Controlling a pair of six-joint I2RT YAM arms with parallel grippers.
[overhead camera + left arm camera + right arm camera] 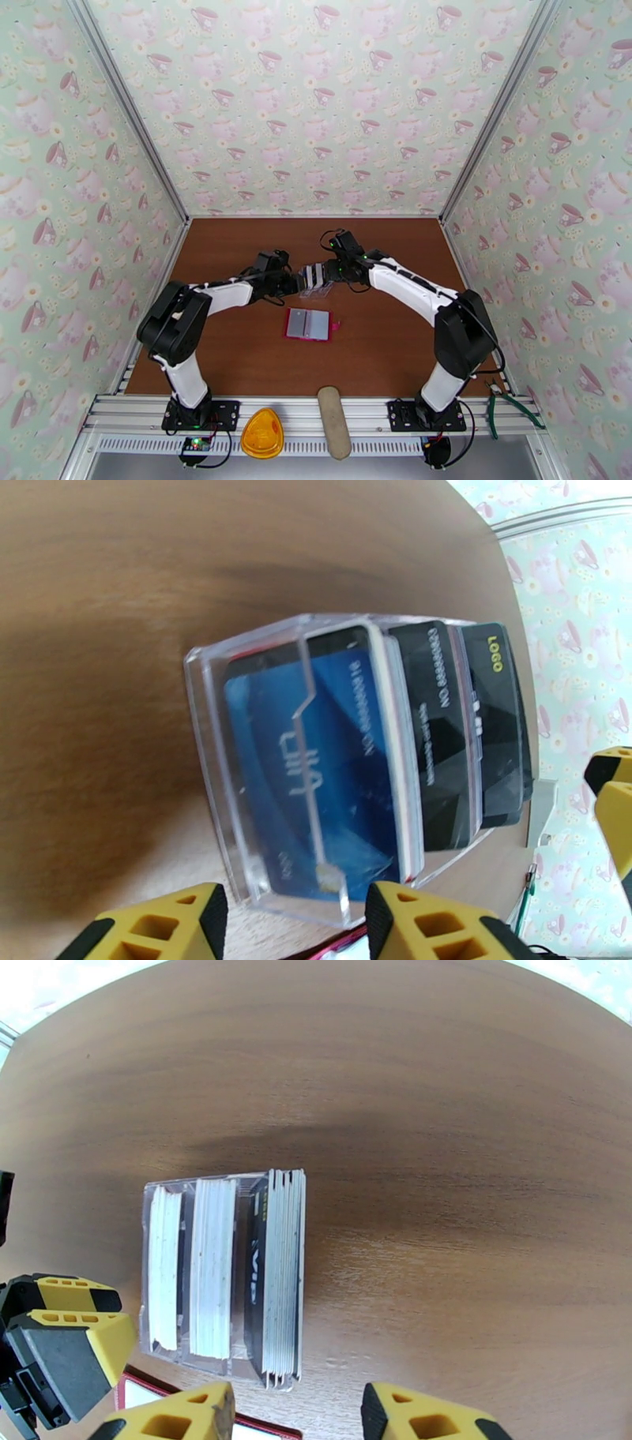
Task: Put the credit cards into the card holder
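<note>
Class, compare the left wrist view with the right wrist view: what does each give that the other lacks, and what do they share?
Left wrist: printed faces of the credit cards, a blue card then black cards, standing in the clear stand. Right wrist: their pale edges from above, in three packs, plus a corner of the red card holder. Shared: the stand on the brown table, and each camera's own open jaws, left gripper and right gripper.

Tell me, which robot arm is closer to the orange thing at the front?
Left. The left arm's base is bolted just left of the orange thing on the front rail. The right arm's base sits far off to its right, beyond the tan pad.
</note>
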